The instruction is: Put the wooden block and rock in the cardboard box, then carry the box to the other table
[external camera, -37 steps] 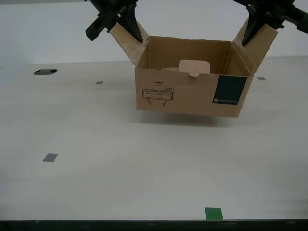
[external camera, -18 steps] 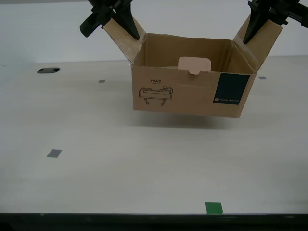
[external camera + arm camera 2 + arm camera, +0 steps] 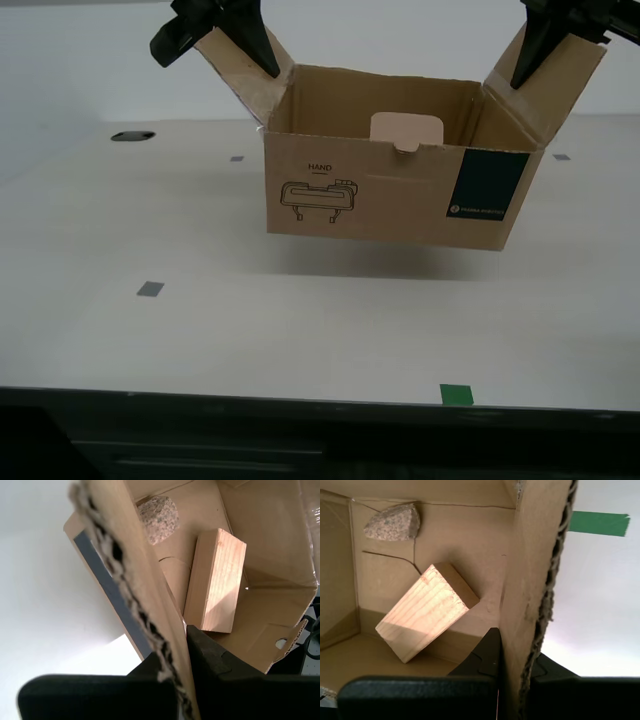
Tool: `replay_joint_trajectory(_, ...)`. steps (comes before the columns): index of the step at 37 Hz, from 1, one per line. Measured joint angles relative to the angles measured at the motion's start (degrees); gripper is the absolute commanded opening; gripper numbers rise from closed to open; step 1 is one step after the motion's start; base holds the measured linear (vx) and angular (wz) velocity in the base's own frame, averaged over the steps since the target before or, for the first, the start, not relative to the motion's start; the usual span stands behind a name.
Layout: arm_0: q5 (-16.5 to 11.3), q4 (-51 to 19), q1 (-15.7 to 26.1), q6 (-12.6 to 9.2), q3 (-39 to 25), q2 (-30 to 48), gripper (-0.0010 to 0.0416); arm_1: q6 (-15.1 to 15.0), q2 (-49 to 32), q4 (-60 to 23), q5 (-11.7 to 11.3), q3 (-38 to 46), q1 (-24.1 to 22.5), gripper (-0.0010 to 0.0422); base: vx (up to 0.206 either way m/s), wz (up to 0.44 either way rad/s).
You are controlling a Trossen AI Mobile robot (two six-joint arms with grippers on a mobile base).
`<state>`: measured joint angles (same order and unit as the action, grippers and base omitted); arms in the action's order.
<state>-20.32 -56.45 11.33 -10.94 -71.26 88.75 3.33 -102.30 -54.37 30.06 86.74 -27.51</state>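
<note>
Carry phase: cardboard box (image 3: 395, 195) held clear of the counter (image 3: 300, 320), loaded.

My first gripper (image 3: 512, 667) pinches one side flap between closed fingers; my second gripper (image 3: 182, 667) does the same on the opposite flap. The wooden block (image 3: 425, 611) and the rock (image 3: 392, 522) lie loose on the box floor, apart from each other. In the exterior view the box hangs slightly tilted, its shadow on the counter below. To do this well, I judge that both arms must travel together at equal height, keeping flap tension even; thin corrugated flaps may tear or slip, and tilting would let the block slide.
</note>
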Motion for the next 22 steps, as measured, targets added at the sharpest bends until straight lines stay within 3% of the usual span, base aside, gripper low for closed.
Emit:
replay_joint_trajectory(16, -0.6, -3.8, 0.2, -0.9, 0.0, -6.3, -0.0001, 0.2, 6.6, 1.4, 0.2, -7.8, -0.1, -0.0001, -0.076, 0.016)
replay_joint_trajectory(22, -0.7, -4.9, 0.3, -0.9, 0.0, -6.7, -0.0001, 5.1, 11.4, 6.6, 0.4, -14.4, -0.4, -0.0001, -0.068, -0.021)
